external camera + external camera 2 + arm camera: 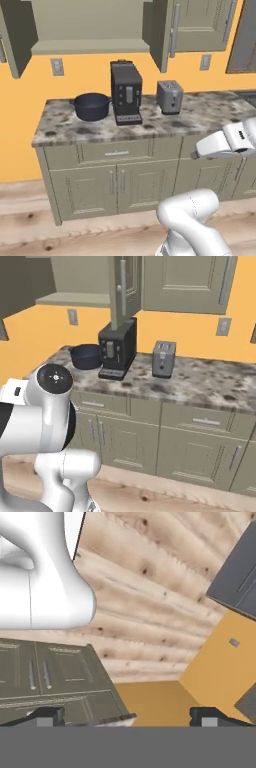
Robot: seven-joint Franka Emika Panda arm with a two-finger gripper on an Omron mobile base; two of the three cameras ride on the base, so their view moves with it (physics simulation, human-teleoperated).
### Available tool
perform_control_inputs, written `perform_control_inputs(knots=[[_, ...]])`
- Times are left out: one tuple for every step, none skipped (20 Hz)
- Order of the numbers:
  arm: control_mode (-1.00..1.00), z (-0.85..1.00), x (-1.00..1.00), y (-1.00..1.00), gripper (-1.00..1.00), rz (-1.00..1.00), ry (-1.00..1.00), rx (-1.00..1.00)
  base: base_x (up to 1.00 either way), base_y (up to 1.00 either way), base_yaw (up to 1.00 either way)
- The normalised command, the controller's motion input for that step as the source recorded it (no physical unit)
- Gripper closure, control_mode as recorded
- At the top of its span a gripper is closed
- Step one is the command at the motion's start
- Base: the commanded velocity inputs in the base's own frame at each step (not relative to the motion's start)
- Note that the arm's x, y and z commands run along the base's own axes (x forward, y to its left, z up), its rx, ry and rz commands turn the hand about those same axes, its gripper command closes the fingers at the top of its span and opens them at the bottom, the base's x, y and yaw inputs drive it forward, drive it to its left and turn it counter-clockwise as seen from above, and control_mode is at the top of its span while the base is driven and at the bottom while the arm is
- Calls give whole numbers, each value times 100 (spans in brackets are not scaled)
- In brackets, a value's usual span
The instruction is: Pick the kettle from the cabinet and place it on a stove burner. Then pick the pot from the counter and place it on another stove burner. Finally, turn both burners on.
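Hand view shows the gripper spread wide over floor; raise it toward the open cabinet, well above the pot near the counter's left end.

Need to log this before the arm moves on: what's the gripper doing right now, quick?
Gripper: open, jaws spread wide, holding nothing.

No readable text, labels, brands or numbers anywhere. Coffee machine front panel: small pale marks, too blurred to read. Toaster face: plain, no lettering. Cabinet doors, counter fronts, wall outlets: unmarked.
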Motion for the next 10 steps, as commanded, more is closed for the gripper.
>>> perform_control_inputs(knots=[[100,0,0,0,-100,0,0,0,26,62,-28],[100,0,0,0,-100,0,0,0,27,61,-28],[100,0,0,0,-100,0,0,0,26,49,-27],[100,0,0,0,-100,0,0,0,29,51,-28],[100,0,0,0,-100,0,0,0,34,55,-30],[100,0,0,0,-100,0,0,0,35,56,-30],[100,0,0,0,-100,0,0,0,34,48,-28],[100,0,0,0,-100,0,0,0,34,47,-28],[100,0,0,0,-100,0,0,0,36,51,-29],[100,0,0,0,-100,0,0,0,36,49,-29]])
